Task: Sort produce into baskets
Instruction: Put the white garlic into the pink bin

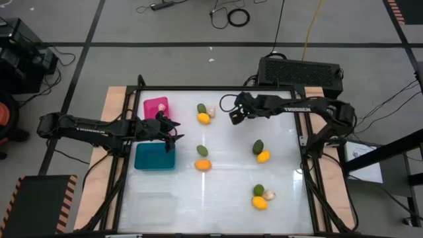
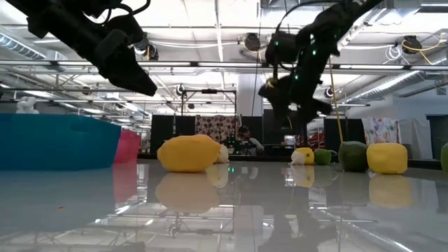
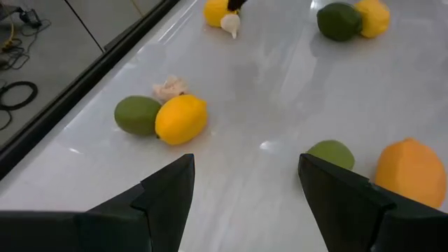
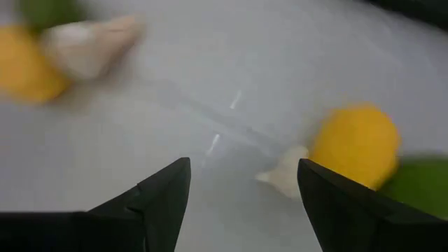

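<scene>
The white surface (image 1: pixel 218 168) carries scattered produce: a cluster of green, yellow and garlic (image 1: pixel 268 195) near the front, another at the far side, pairs between. The pink basket (image 1: pixel 156 107) and teal basket (image 1: pixel 155 157) sit at the left. Left gripper (image 1: pixel 173 140) hovers spread just right of the baskets; right gripper (image 1: pixel 234 118), spread and empty, hangs near the far yellow fruit (image 1: pixel 203 118).

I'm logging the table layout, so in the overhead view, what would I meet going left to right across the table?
Teal basket and pink basket → the four produce clusters: top group, middle pair of green oval and orange fruit, right pair of green oval and yellow fruit, bottom trio.
</scene>
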`<state>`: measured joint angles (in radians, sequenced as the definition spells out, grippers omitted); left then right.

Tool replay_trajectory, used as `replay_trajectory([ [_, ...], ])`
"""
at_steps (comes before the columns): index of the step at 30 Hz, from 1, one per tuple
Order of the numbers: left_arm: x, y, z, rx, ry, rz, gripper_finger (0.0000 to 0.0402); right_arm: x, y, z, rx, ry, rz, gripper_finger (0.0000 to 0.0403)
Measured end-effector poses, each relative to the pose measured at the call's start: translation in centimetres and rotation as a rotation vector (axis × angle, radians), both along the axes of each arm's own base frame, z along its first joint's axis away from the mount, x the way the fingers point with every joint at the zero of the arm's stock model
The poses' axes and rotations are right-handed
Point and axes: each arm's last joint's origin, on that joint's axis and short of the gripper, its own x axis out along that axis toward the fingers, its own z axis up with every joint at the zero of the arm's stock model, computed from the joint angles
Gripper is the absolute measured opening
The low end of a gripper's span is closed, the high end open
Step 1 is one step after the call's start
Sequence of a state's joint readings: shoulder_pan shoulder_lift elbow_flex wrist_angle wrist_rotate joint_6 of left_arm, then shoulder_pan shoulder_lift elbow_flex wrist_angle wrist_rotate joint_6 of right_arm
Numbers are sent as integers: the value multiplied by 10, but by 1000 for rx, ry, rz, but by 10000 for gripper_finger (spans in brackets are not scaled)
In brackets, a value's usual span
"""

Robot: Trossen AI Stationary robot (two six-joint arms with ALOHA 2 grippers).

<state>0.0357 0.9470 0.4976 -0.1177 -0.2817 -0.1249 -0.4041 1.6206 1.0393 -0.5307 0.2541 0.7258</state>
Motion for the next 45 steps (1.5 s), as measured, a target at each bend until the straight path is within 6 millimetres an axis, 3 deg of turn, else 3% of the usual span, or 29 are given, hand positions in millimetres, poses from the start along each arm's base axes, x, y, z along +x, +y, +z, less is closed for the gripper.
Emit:
replay_trajectory([
  [4, 0, 0, 1, 2, -7, 2, 263, -1, -4, -9, 71, -39, -213, 256],
  [13, 0, 1, 0, 25, 5, -5, 263, -3, 8, -18, 45, 36, -332, 256],
  [25, 0, 1, 0, 23, 4, -3, 263, 3, 16, -25, 47, -57, -560, 256],
  [35, 0, 1, 0, 21, 4, -3, 263, 12, 7, -66, 59, 17, -612, 256],
  [45, 0, 1, 0, 31, 6, -1, 263, 12, 1, -72, -4, 19, -653, 233],
])
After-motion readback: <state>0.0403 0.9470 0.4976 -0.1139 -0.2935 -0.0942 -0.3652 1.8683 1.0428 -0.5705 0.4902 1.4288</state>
